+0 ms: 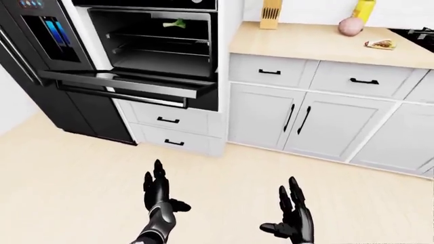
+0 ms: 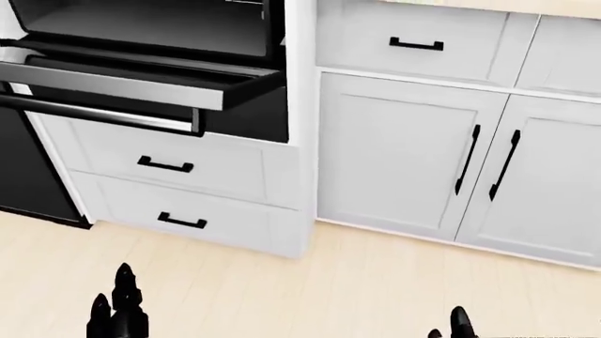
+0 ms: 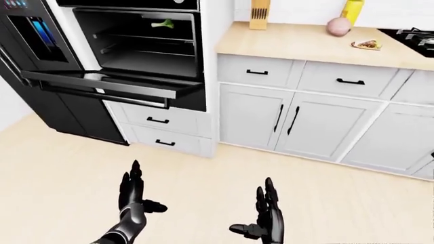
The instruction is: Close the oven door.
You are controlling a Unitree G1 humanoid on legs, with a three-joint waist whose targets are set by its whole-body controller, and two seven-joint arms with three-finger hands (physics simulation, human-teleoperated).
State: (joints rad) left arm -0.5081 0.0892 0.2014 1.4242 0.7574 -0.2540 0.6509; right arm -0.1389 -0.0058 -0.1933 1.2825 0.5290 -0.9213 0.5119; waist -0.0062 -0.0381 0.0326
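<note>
So the oven (image 1: 159, 43) sits at the upper left of the left-eye view, its door (image 1: 128, 83) dropped flat and sticking out over two drawers (image 1: 169, 132) stacked right under it. Some veg (image 1: 175, 23) lies on a rack inside. Fridge (image 1: 47, 66) is just left of the oven. Right of it runs the counter (image 1: 305, 46) over drawers and cabinet doors (image 1: 298, 122), with a knife block (image 1: 270, 13), a bottle (image 1: 364, 9) and a plate (image 1: 380, 44) on top. Both hands, left (image 1: 159, 195) and right (image 1: 295, 213), hang low over the floor (image 1: 67, 178), well apart from the door.
</note>
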